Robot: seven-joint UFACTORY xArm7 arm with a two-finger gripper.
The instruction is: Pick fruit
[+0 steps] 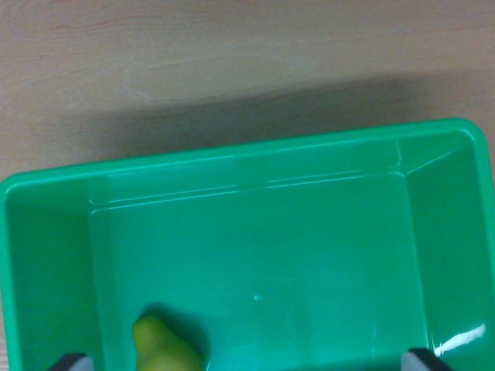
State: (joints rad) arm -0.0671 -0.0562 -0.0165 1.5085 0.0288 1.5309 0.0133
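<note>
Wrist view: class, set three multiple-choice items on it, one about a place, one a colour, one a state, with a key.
1. Where is the pear?
A. on the table
B. in the bin, low on the wrist view's left
C. on the bin's rim

2. What colour is the bin?
A. green
B. red
C. white

3. How full is the bin?
A. heaped
B. half full
C. nearly empty

Key: 1 B, the pear rests on the bin's floor; 2 A, its walls are green; 3 C, only the pear shows inside.
</note>
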